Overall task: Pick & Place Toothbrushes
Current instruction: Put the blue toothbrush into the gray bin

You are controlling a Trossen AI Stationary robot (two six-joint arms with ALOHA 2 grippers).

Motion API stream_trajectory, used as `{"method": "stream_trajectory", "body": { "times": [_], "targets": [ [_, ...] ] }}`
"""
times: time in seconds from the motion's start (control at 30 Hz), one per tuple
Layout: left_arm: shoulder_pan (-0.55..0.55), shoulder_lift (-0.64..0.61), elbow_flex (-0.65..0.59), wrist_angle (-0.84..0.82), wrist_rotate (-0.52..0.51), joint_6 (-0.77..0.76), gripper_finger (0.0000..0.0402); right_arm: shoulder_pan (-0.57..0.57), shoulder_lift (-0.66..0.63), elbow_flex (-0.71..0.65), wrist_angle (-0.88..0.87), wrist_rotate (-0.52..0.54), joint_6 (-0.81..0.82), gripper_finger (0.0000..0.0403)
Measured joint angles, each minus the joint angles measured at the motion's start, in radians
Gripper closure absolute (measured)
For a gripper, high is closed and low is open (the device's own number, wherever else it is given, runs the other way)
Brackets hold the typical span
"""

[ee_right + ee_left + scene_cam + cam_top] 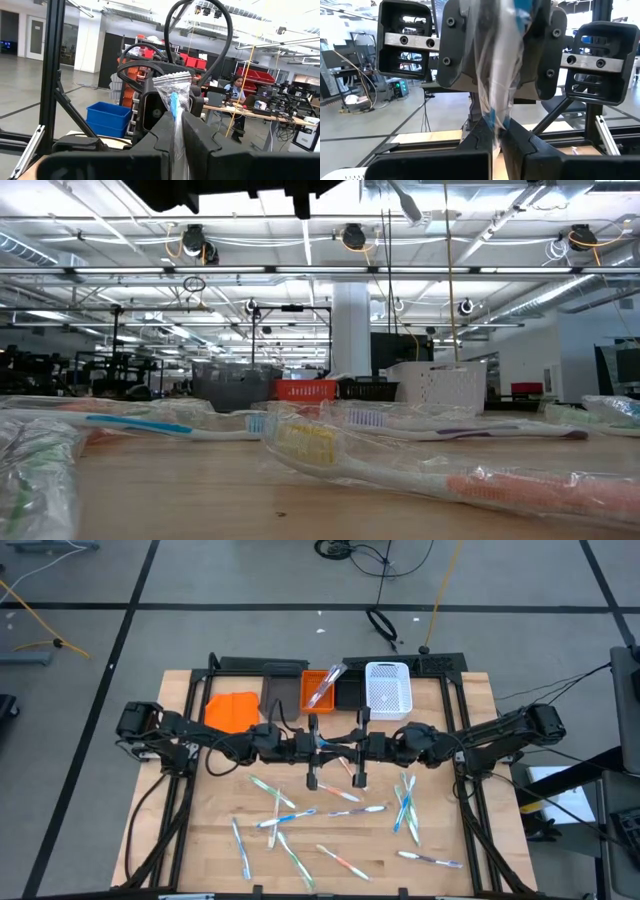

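Note:
My left gripper (326, 745) and right gripper (348, 745) meet tip to tip above the table's middle. Both are shut on one toothbrush (322, 743), white and blue in a clear wrapper. The left wrist view shows that wrapper (495, 75) running from my left gripper (498, 132) into the right one facing it. In the right wrist view it (173, 97) stands past my right gripper (176, 122). Several more wrapped toothbrushes (290, 818) lie flat on the wood. One toothbrush (324, 686) leans in the orange bin (312, 698). My left gripper pinches the wrapped toothbrush between its two fingers (520, 142), level from the table's left. The hold is on the wrapper's lower part (496, 122). The toothbrush is lifted clear of the table. My right gripper pinches the same wrapper (175, 112) between its fingers (197, 132), level from the table's right. The crinkled wrapper end (172, 79) and a blue part stick out past the fingertips.
Along the table's far edge stand a white mesh bin (388, 688), a black bin (349, 692) and a dark grey bin (280, 690). An orange piece (232, 710) lies to their left. Loose toothbrushes (405, 805) (450, 475) cover the near half. A black frame borders both sides.

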Motion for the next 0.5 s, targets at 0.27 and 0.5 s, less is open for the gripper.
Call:
{"method": "stream_trajectory", "body": {
  "times": [0.27,0.5],
  "targets": [
    [-0.001,0.000,0.000,-0.024,0.001,-0.001,0.0397,-0.001,0.000,0.000,-0.013,-0.036,-0.004,0.0358],
    [-0.001,0.000,0.000,-0.040,0.000,-0.004,0.0397,-0.001,0.000,0.000,-0.019,-0.036,-0.009,0.0284]
  ]
}}
